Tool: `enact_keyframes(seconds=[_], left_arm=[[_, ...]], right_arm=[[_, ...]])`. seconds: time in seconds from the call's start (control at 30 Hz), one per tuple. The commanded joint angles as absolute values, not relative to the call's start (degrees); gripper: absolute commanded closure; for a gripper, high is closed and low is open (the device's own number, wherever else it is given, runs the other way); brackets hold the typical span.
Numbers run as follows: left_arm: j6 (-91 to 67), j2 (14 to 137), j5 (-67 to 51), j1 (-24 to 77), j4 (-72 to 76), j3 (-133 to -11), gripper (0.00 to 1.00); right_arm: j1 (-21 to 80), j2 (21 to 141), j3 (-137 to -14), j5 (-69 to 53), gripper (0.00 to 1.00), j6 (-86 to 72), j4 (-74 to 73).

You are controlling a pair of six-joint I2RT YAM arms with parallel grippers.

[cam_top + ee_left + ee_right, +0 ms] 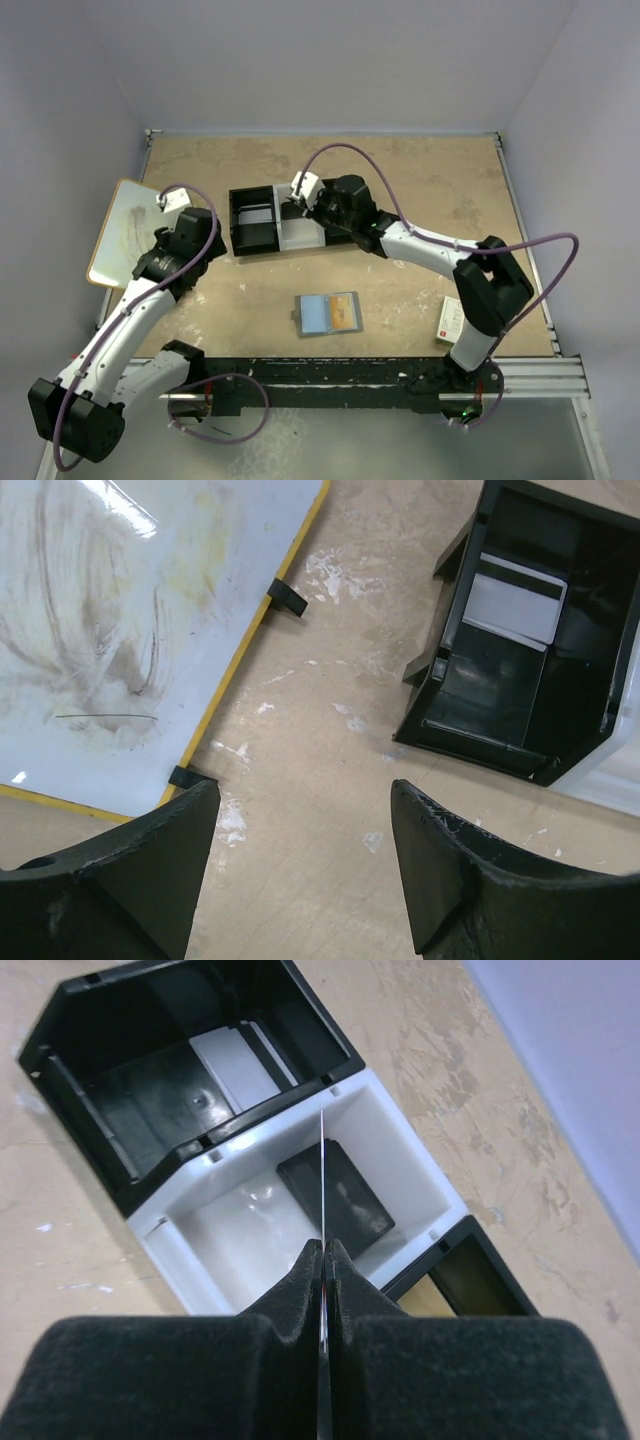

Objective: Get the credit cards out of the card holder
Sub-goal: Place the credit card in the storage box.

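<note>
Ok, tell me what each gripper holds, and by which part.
The right gripper pinches a card, seen edge-on, by its near edge, above the tray's white compartment. The left gripper is open and holds nothing.

The card holder [328, 314] lies opened flat in the lower middle of the overhead view, its two panels side by side. The left panel is pale blue-grey, and the right one shows an orange card [345, 312] tucked in. In the right wrist view a thin card [323, 1160] stands edge-on at centre frame. It is pinched by the right gripper [323, 1250] above the white middle compartment of the tray [425, 1175], where a dark card [335, 1195] lies. A pale card [235, 1065] rests in the black compartment at upper left.
</note>
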State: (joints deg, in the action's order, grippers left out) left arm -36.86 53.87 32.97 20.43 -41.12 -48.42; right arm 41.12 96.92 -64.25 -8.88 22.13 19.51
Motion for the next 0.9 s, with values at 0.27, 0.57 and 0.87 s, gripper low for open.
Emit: enact_keyframes(seconds=[0.27,0.57,0.87], left_arm=[[-37.6,46.8,41.3,19.9,-39.5,-49.3,0.32],[-38.0,45.8,41.9,19.9,-39.5,-49.1,0.32],[-37.8,45.4,41.9,19.9,-39.4,-49.0,0.32]], right_arm=[[40.5,106.0,-74.5,-5.9,1.00,40.2,17.5],[39.9,112.9,-80.3,-3.6,1.00,49.0,14.9],[39.8,118.9,-87.4,-1.7,1.00,51.8,12.0]])
